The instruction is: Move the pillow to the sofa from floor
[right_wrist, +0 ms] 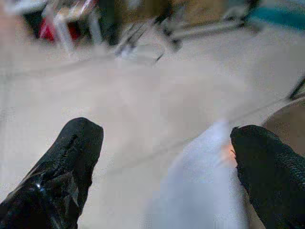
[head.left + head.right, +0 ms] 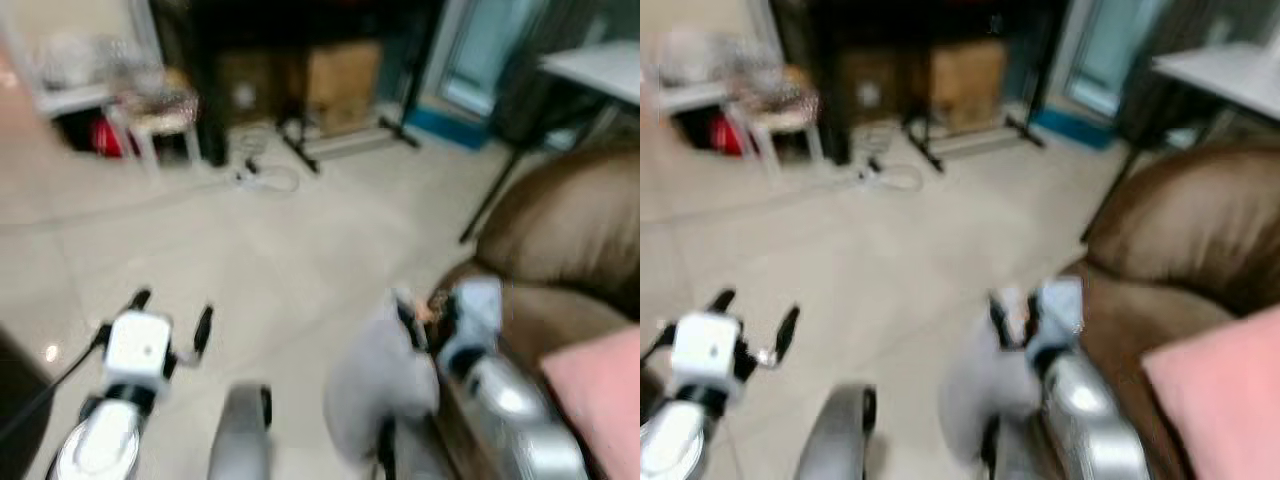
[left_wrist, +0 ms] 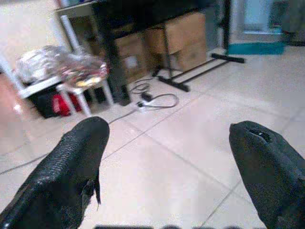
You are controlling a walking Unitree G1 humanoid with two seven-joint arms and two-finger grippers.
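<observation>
My right gripper (image 2: 415, 315) has its two black fingers spread wide, and the soft pale grey pillow (image 2: 375, 385) sits between them, one finger (image 1: 267, 167) touching its edge while the other finger (image 1: 66, 162) stands apart from it over bare floor. The blur keeps me from saying whether the fingers actually bear on the fabric. The pillow stands on the floor just beside the arm of the brown leather sofa (image 2: 560, 230), which lies right behind my right gripper; a pink cushion (image 2: 600, 395) rests on the sofa seat nearer to me. My left gripper (image 2: 170, 315) is also spread wide, out over the pale tiled floor (image 2: 300, 250) and well apart from the pillow. Far ahead of both grippers, brown cardboard boxes (image 3: 178, 40) stand under a dark table (image 2: 300, 20); I cannot tell their contents
</observation>
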